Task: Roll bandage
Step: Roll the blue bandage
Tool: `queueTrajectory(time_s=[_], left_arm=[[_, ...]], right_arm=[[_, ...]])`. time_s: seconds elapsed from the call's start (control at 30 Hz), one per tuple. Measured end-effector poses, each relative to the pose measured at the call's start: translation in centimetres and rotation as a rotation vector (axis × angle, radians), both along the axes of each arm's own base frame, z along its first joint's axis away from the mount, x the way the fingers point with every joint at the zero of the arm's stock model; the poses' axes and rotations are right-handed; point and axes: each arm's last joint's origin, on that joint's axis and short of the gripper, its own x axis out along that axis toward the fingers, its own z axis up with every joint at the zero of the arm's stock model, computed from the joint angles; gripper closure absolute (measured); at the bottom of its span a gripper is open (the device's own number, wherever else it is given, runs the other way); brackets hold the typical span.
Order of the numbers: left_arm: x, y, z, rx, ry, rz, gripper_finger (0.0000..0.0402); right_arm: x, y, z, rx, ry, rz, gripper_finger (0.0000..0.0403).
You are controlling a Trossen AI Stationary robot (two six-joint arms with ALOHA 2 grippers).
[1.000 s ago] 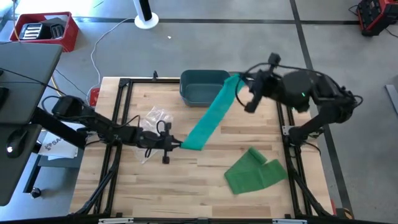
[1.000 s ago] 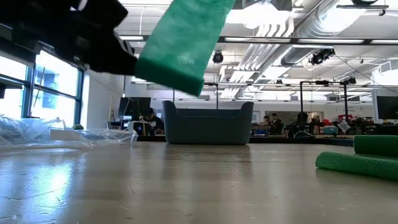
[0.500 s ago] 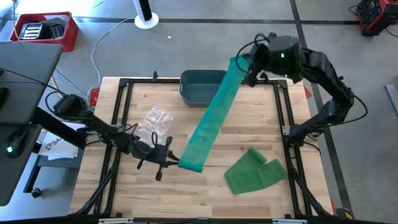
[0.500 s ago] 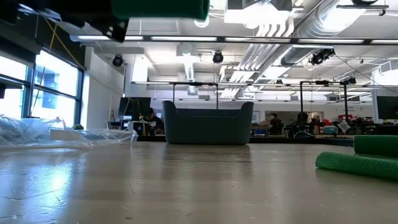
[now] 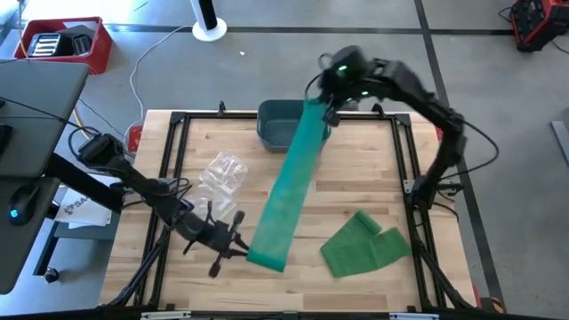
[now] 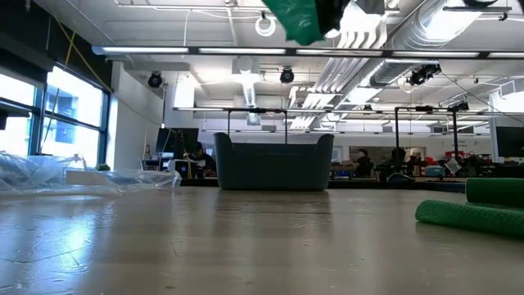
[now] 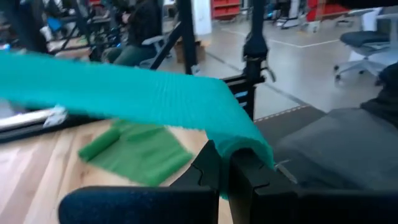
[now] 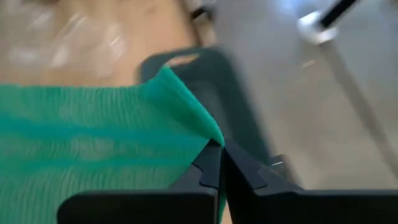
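The wooden counter [image 5: 356, 191] fills the middle of the high view, framed by dark rails.

Stretched above it is the teal bandage [image 5: 289, 187], a long flat strip running from about 12 o'clock over the counter down to about 6 o'clock, held taut in the air between the two arms. In the low view only its upper end [image 6: 299, 18] shows, high above the surface.

At 12 o'clock on the counter sits a dark bin [image 5: 280, 124], partly covered by the strip's far end. In the low view the bin [image 6: 273, 162] stands on the far edge.

At about 4 o'clock lies a green bandage [image 5: 363, 246], loosely folded and flat on the wood, well apart from the teal one. It shows at the right of the low view [image 6: 475, 215].

Crumpled clear plastic [image 5: 222, 178] lies at about 9 o'clock, just beside the strip.

The right tool [image 5: 327, 100] hangs over the bin at 12 o'clock, its fingers [image 8: 211, 167] pressed together on the strip's upper corner. The left tool [image 5: 238, 252] is at about 7 o'clock, its fingers [image 7: 208, 171] clamped tight on the strip's lower end.
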Motion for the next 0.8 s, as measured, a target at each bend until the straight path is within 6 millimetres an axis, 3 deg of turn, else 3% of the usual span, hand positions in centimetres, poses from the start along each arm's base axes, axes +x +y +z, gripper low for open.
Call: queueTrajectory(time_s=[0.13,0.27,0.6,0.8], left_arm=[[-0.4,-1.1,0.9,0.016,-0.036,-0.014,0.0401],[-1.1,-1.9,1.1,0.019,-0.046,-0.014,0.0401],[-2.2,-3.1,1.1,-0.006,-0.035,0.014,0.0401],[-2.0,-3.2,0.7,-0.016,-0.018,0.035,0.0401]], right_arm=[[4.2,0.4,-4.4,0.121,0.108,0.12,0.0403],[8.7,2.4,-9.2,0.22,0.199,0.269,0.0403],[18.5,13.4,-21.6,0.302,0.272,0.491,0.0403],[20.1,18.9,-27.5,0.339,0.344,0.613,0.0403]])
